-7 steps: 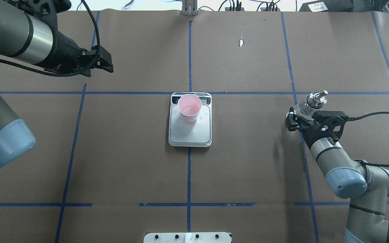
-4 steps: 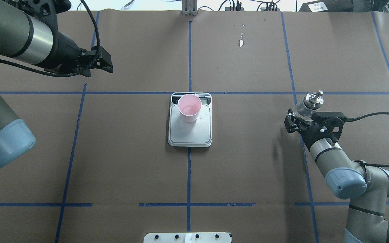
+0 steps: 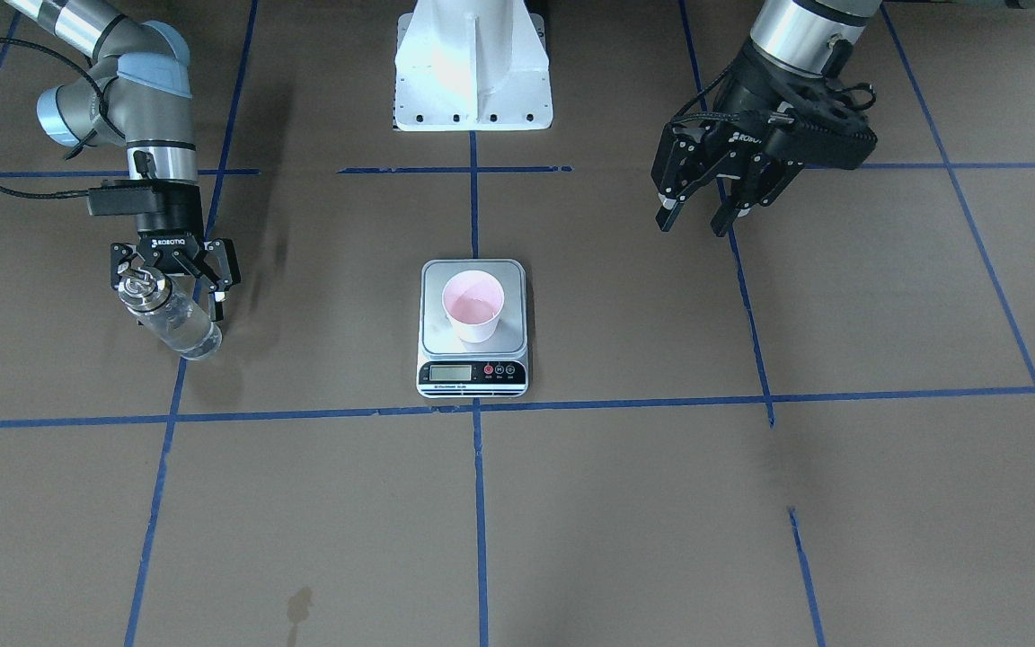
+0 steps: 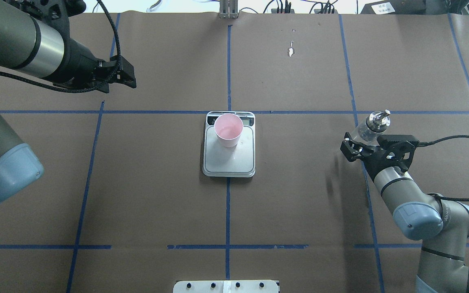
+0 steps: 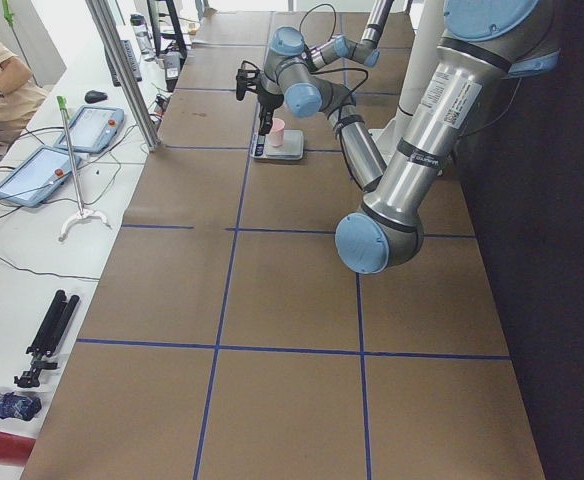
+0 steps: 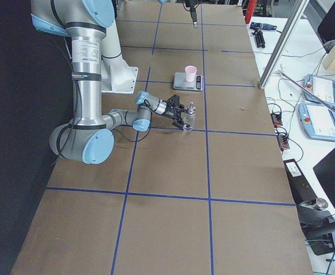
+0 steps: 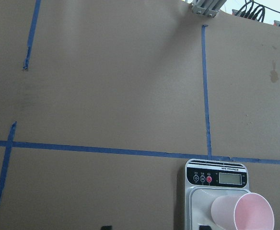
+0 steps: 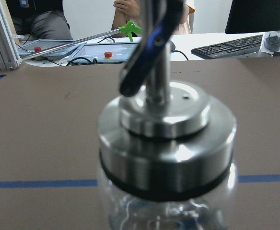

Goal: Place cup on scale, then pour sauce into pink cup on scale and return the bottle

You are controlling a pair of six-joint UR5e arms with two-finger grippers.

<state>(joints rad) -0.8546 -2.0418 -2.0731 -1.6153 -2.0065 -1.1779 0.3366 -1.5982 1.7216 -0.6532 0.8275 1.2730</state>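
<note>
The pink cup (image 4: 228,129) stands upright on the far part of the silver scale (image 4: 228,162) at the table's middle, with a sheen of liquid in its bottom; it also shows in the front view (image 3: 473,304) and the left wrist view (image 7: 243,215). The clear glass bottle (image 4: 369,126) with its silver spout cap stands upright on the table at the right, partly filled. My right gripper (image 4: 362,137) is open, its fingers spread on either side of the bottle (image 3: 178,325). The cap fills the right wrist view (image 8: 166,158). My left gripper (image 4: 130,79) hangs open and empty at the far left, well above the table.
The robot's white base plate (image 3: 473,72) sits at the near edge. Blue tape lines cross the brown paper cover, which has a small wet stain at the back. Operator desks with teach pendants (image 6: 319,89) lie beyond the far edge.
The bottle has come down a little and stands still on the table. My right gripper's fingers have spread apart from it. The left arm, cup and scale have not moved.
</note>
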